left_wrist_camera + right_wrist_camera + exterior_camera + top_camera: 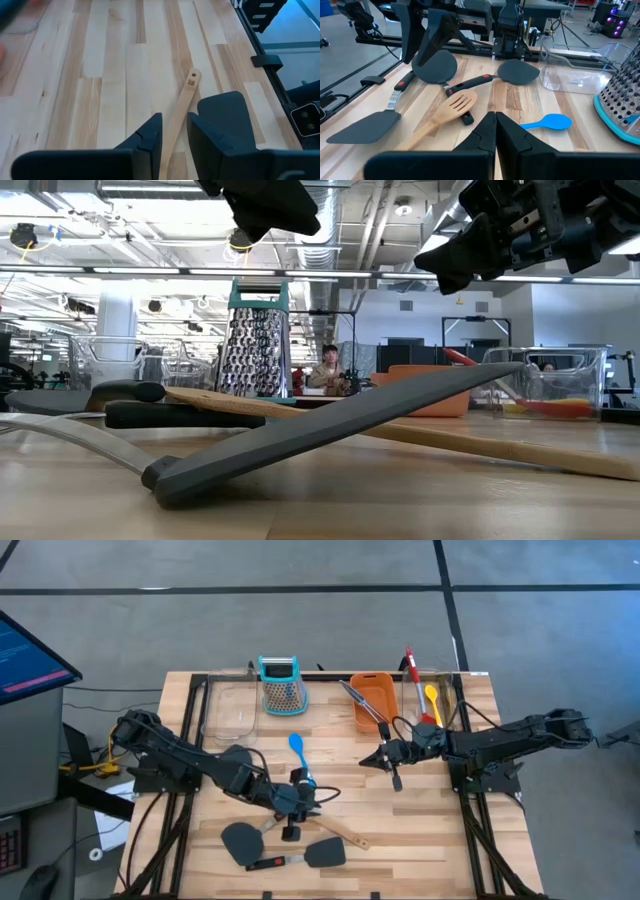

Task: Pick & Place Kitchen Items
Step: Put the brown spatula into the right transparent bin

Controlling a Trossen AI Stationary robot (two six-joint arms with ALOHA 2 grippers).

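The left hand [174, 142] sits right over the wooden turner [181, 107], fingers a little apart, its handle running between them. The right hand [385, 757] is clenched, farther off.

table [420, 830] is seen as pale planked wood, smooth, lightly sheened. slotted turner [451, 109] is bare matt wood. spatulas [436, 67] are matt black plastic. grater [257, 352] is shiny perforated metal. blue spoon [546, 122] is smooth plastic.

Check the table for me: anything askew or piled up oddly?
Yes. Near the front edge, the wooden slotted turner and black spatulas lie crossed in a loose heap, one spatula propped at a tilt.
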